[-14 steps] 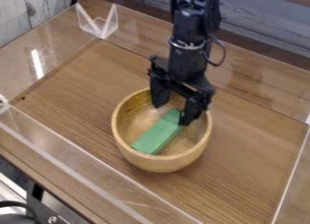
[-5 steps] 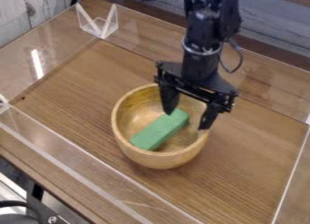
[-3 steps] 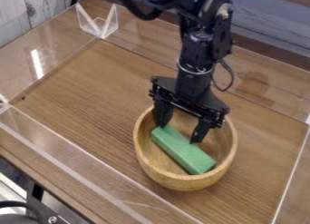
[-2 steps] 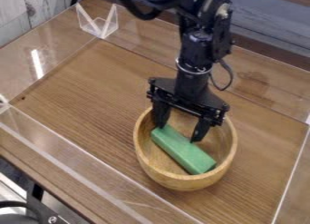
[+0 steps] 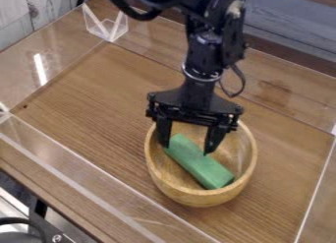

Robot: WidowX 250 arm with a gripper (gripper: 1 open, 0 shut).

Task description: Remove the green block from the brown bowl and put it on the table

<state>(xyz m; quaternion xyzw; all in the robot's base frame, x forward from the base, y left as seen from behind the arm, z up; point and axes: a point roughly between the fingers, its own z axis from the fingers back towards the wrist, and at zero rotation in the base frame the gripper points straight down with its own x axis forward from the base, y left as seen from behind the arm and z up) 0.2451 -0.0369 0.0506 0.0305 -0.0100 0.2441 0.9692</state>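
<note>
The jaws [image 5: 192, 137] are standing spread wide, one finger [image 5: 159, 126] down at the left and the other at the right, pointing straight down over the upper end of the green block [image 5: 199, 161] with nothing pinched between them. Compared with half a second ago, they are sitting a little lower and further left in the frame, and the wrist has rolled, so the fingers are now straddling the bar more squarely across its width. That is looking like lining up for a grasp rather than a grasp itself: whether the tips are touching the block cannot be told from here.

The green block is lying flat inside the brown bowl [image 5: 160, 173], slanting from upper left to lower right, in the lower middle of the frame. It has not shifted over the last half second. The bowl itself, though, is sitting further right and lower than it was a second ago, and the block is slanting the other way, so something has nudged them.

Around the bowl, the worktop [image 5: 92, 99] is showing bare wood grain, with the clear acrylic walls [image 5: 53, 50] edging it. The task is still at its first step: the block is in the bowl and needs gripping and lifting out.
</note>
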